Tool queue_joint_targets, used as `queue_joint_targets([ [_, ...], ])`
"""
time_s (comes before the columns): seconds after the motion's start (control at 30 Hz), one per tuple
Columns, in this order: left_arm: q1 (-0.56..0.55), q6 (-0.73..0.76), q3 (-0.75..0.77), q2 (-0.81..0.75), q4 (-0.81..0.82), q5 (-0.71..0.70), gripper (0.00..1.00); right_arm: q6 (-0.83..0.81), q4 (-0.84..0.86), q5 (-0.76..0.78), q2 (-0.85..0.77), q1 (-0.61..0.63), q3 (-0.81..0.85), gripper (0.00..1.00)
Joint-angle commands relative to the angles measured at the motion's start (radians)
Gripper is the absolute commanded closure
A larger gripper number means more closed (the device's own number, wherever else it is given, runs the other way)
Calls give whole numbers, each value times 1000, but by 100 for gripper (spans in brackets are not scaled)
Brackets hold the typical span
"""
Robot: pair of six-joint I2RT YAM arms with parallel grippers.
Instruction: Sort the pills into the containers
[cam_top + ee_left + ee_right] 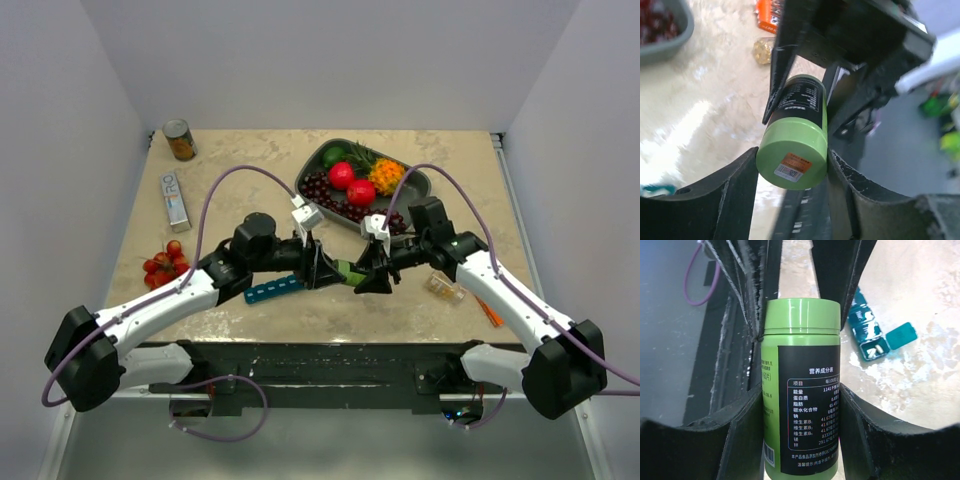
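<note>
A green pill bottle (pixel 350 271) with a black label hangs on its side above the table's middle, between both grippers. My right gripper (pixel 801 390) is shut on the bottle's body (pixel 801 405). My left gripper (pixel 792 156) has both fingers pressed against the green cap (pixel 792 155), which carries an orange sticker. The two grippers face each other (pixel 325 268) (pixel 372 272). The teal containers strip (pixel 272 290) lies on the table under the left arm. One lid stands open and white pills (pixel 873 351) lie in that compartment (pixel 867 332).
A dark grey fruit tray (pixel 420 183) sits at the back. A can (pixel 180 140), a white box (pixel 176 200) and cherry tomatoes (pixel 165 262) lie to the left. A clear packet (pixel 445 289) and an orange item (pixel 490 313) lie under the right arm.
</note>
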Motion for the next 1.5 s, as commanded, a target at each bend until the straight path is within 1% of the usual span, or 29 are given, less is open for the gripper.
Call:
queue_joint_targets([
  [0.0, -28, 623, 38, 0, -59, 310, 91, -1, 74, -20, -21, -1, 24, 100],
  [0.03, -28, 728, 53, 23, -91, 264, 89, -2, 74, -18, -22, -2, 24, 100],
  [0.07, -27, 756, 69, 35, -105, 238, 81, -2, 72, -18, -22, -1, 24, 100],
  [0.1, -27, 779, 99, 47, -105, 218, 77, -2, 71, -16, -22, -2, 24, 100],
  [0.13, -27, 784, 107, 63, -105, 171, 73, -4, 71, -16, -22, -1, 24, 100],
  [0.17, -27, 775, 109, 64, -52, 155, 65, -4, 71, -16, -24, -2, 24, 100],
  [0.23, -27, 717, 90, 45, 23, 103, 58, -4, 69, -13, -22, -2, 24, 100],
  [0.27, -27, 692, 73, 29, 119, 82, 50, -5, 69, -15, -25, -2, 24, 100],
  [0.3, -27, 668, 34, 11, 167, 71, 43, -5, 68, -13, -24, -1, 24, 100],
  [0.33, -22, 616, 12, -35, 210, 34, 33, -7, 68, -15, -27, -2, 22, 100],
  [0.37, -21, 579, -12, -63, 293, 8, 4, -7, 68, -13, -27, -4, 22, 100],
  [0.4, -13, 545, -61, -90, 331, -6, 1, -8, 68, -13, -27, -1, 22, 100],
  [0.43, 4, 457, -84, -153, 362, -38, 1, -8, 69, -13, -27, -1, 21, 100],
  [0.47, 14, 406, -108, -184, 409, -63, 1, -8, 69, -15, -27, -1, 21, 100],
  [0.5, 25, 309, -146, -215, 428, -78, 1, -8, 69, -16, -25, -1, 21, 100],
  [0.57, 59, 203, -175, -294, 450, -99, 1, -8, 71, -16, -27, -1, 21, 100],
  [0.6, 70, 96, -180, -314, 424, -119, 1, -8, 71, -15, -27, -2, 21, 100],
  [0.63, 79, 53, -171, -342, 386, -167, 1, -8, 71, -13, -28, -1, 21, 100],
  [0.67, 85, 20, -139, -348, 282, -185, 1, -8, 71, -13, -30, -2, 21, 100],
  [0.73, 94, -67, -102, -335, 173, -237, 1, -8, 71, -10, -30, -1, 21, 100],
  [0.77, 99, -102, -68, -322, 77, -245, 1, -7, 71, -10, -30, -2, 21, 100],
  [0.83, 105, -220, -48, -277, -11, -238, 1, -7, 72, -9, -28, -2, 22, 100],
  [0.9, 107, -335, -37, -235, -20, -209, 1, -7, 71, -7, -27, -1, 22, 100],
  [1.0, 105, -453, -54, -204, 61, -140, 1, -7, 71, -3, -27, -4, 21, 100],
  [1.07, 105, -498, -77, -201, 141, -124, 1, -7, 71, -3, -28, -4, 21, 100],
  [1.17, 103, -544, -71, -193, 149, -144, 1, -7, 71, -3, -28, -4, 19, 100],
  [1.27, 87, -566, -39, -178, 93, -184, 1, -8, 74, -3, -25, -5, 18, 100],
  [1.33, 56, -564, -8, -160, 4, -245, 1, -8, 75, -3, -21, -4, 18, 100],
  [1.47, 1, -560, 93, -111, -105, -334, 2, -8, 75, -1, -19, -4, 18, 100],
])
